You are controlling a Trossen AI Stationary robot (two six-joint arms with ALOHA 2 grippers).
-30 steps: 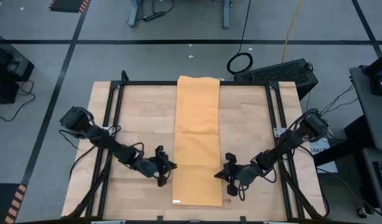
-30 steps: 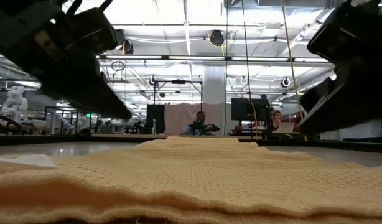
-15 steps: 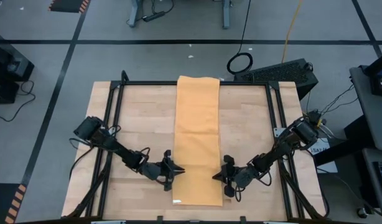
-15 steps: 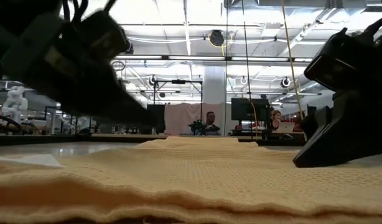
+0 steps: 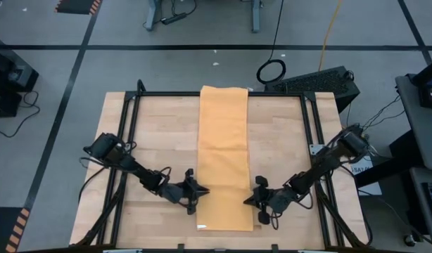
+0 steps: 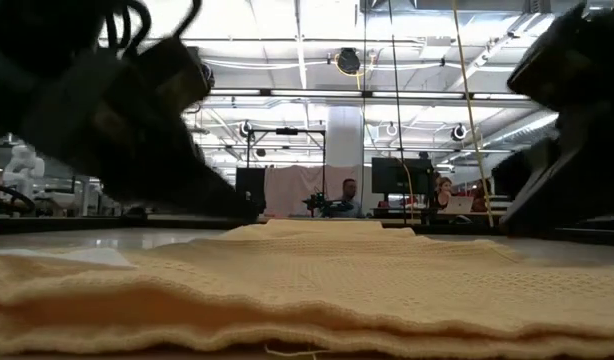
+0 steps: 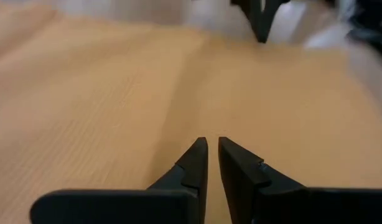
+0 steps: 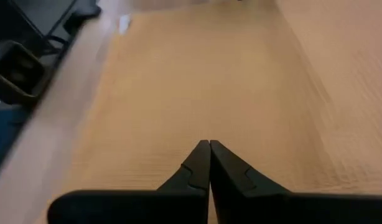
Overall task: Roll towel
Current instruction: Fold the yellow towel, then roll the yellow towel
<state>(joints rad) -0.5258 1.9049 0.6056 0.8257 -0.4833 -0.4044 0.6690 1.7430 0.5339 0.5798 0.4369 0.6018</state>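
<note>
The mustard-yellow towel [image 5: 223,147] lies as a long narrow strip down the middle of the wooden table, from the far edge to the near edge. Its small white tag [image 5: 200,226] is at the near left corner. My left gripper [image 5: 200,191] is at the towel's left long edge near the near end, fingers pointing toward the table's right. My right gripper [image 5: 249,199] is at the right long edge opposite, pointing left. In the wrist views the left fingers [image 7: 213,144] stand a sliver apart and the right fingers [image 8: 209,144] are closed, both low over the cloth [image 7: 116,93] [image 8: 197,74]. My left gripper has its fingertips just above the towel, a little inside its left long edge [image 7: 206,127], near the near end. It comes in low from the table's left, across the strip. My right gripper has its closed fingertips just above the towel's right long edge [image 8: 209,127], near the near end. It comes in low from the table's right, across the strip.
Black frame rails [image 5: 128,140] [image 5: 316,140] run along both sides of the table. A dark box [image 5: 314,81] and a cable ring [image 5: 271,70] lie beyond the far right corner. In the low view people sit at desks [image 6: 337,200] far behind the towel [image 6: 307,280].
My left gripper has gone toward the table's right, up to the towel's left edge. My right gripper has stayed at the right edge, shifting only slightly. In the low view the towel's near end looks about as high and thick as before.
</note>
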